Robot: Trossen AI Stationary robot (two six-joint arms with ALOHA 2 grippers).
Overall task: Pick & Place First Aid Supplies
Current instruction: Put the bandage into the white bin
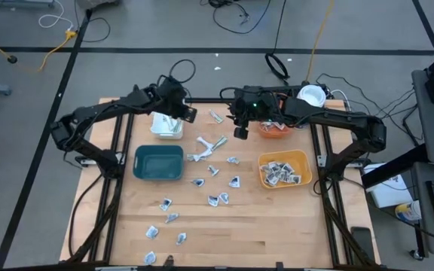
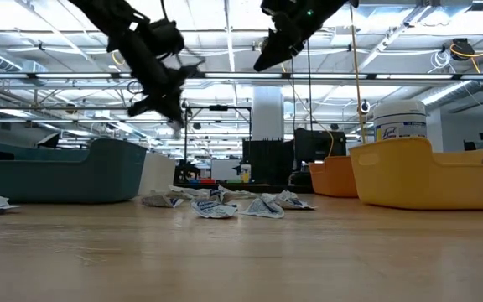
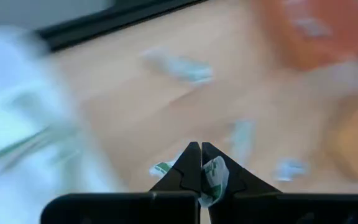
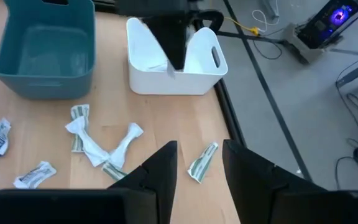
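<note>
White bin (image 1: 166, 125) sat beside the left claw (image 1: 178, 118), which was pinched shut on a little green-and-white packet (image 3: 214, 177). The right claw (image 1: 240, 132) hung open and empty over the table (image 1: 277, 218). That packet looked barely caught, so it might slip and miss the bin

Showing white packets with green print (image 4: 202, 163), a teal bin (image 4: 42, 53), white bin (image 4: 176, 78), yellow bin (image 1: 285, 169), orange bin (image 2: 332, 176).
</note>
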